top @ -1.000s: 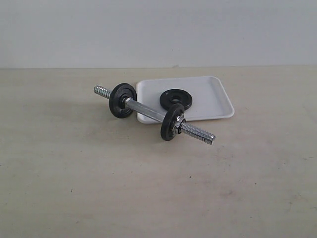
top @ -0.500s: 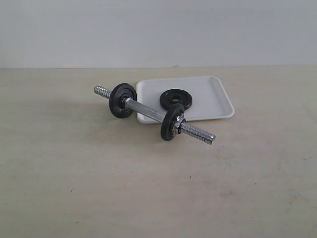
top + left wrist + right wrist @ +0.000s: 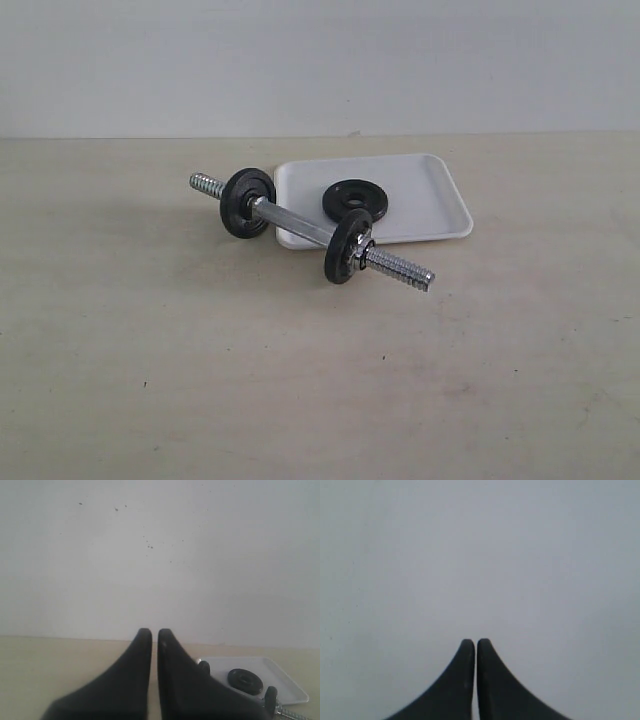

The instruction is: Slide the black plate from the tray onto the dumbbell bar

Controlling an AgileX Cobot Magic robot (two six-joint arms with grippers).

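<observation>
A black plate (image 3: pixel 356 198) lies flat on the white tray (image 3: pixel 430 190) in the middle of the table. In front of the tray rests the chrome dumbbell bar (image 3: pixel 300 225), slanting from back left to front right, with one black disc (image 3: pixel 246 202) near its left end and another (image 3: pixel 346 246) near its right end. Neither gripper shows in the exterior view. In the left wrist view my left gripper (image 3: pixel 154 633) is shut and empty, well short of the tray (image 3: pixel 287 680) and the plate (image 3: pixel 245 681). My right gripper (image 3: pixel 473 643) is shut, facing only a blank wall.
The beige table (image 3: pixel 200 380) spreads all round the tray and bar. A plain pale wall (image 3: pixel 320 60) rises behind the table's far edge.
</observation>
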